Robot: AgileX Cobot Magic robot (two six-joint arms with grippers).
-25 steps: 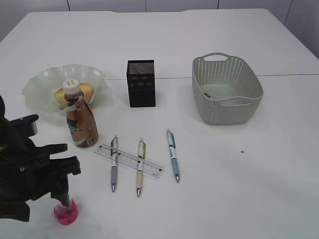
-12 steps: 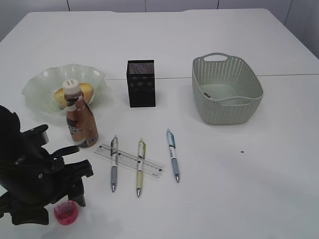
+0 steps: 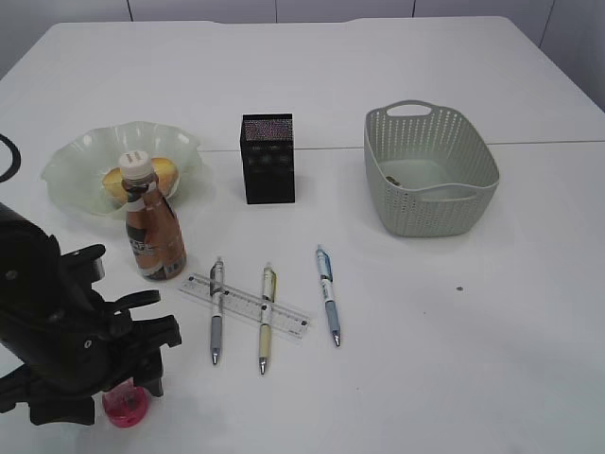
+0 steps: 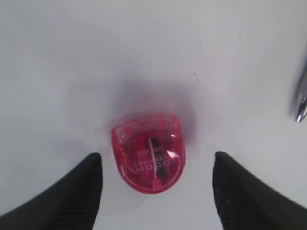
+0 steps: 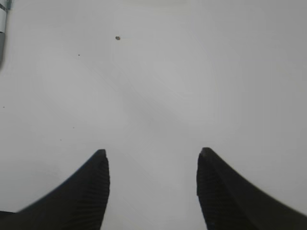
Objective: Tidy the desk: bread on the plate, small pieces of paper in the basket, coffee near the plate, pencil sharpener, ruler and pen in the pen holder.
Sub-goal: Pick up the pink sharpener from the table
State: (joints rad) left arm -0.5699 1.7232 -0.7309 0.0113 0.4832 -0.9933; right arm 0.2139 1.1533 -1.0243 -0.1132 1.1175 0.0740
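Straddling the pink pencil sharpener [image 4: 147,158] at the desk's [image 3: 397,57] seven o'clock, the left gripper [image 4: 156,184] gapes wide, empty, ready to pinch it.

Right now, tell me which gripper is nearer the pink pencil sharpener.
Left. The left gripper hangs open right over the pencil sharpener, fingers either side. The right gripper sees mostly bare desk.

The desk [image 3: 397,57] is smooth, matt white. Left of the black mesh pen holder [image 3: 267,158], the plate [image 3: 71,161] looks like translucent pale green glass; right of it, the basket [image 3: 430,170] is matt perforated plastic. The pencil sharpener [image 4: 148,151] is glossy, translucent pink plastic. The ruler [image 3: 244,305] is clear plastic.
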